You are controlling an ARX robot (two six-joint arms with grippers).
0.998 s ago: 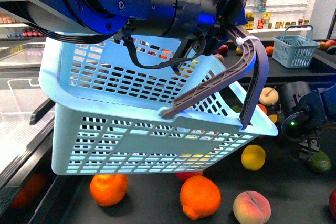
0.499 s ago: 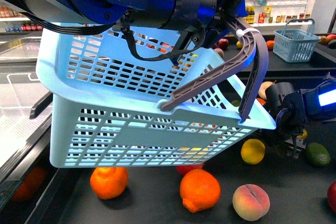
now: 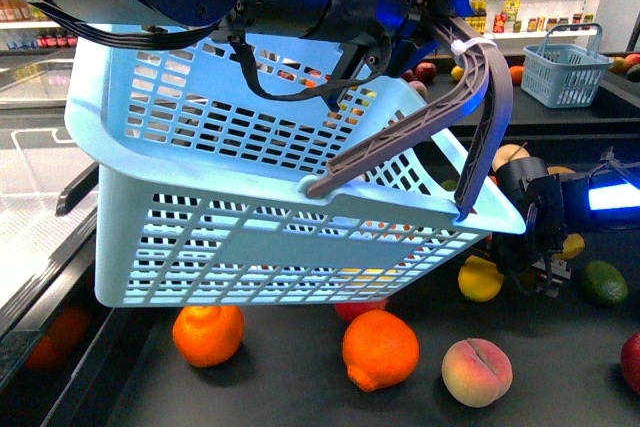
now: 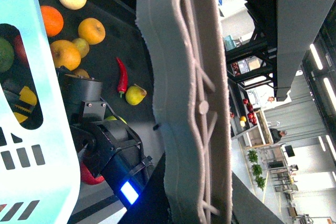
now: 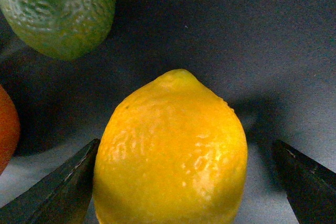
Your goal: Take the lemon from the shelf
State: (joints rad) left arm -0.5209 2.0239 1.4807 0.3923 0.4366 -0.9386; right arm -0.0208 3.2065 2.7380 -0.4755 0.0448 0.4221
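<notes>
The lemon [image 3: 480, 280] lies on the black shelf tray [image 3: 570, 367], just right of the basket's lower corner. In the right wrist view the lemon [image 5: 170, 150] fills the space between my two dark fingertips [image 5: 58, 192], its tapered end pointing away. My right gripper [image 3: 540, 272] is open, with a jaw on either side of the lemon and a gap on the right side. My left gripper [image 3: 450, 42] is shut on the grey basket handle [image 4: 189, 103] and holds the light blue basket [image 3: 250, 217] tilted above the tray.
Two oranges [image 3: 208, 334] [image 3: 380, 349] and a peach [image 3: 477, 371] lie under and in front of the basket. A green fruit [image 3: 605, 283] lies right of the right gripper and shows in its wrist view [image 5: 58, 9]. A small blue basket [image 3: 565, 72] stands at the back right.
My right gripper has moved left and down onto the lemon. The basket in my left gripper has shifted slightly upward.
</notes>
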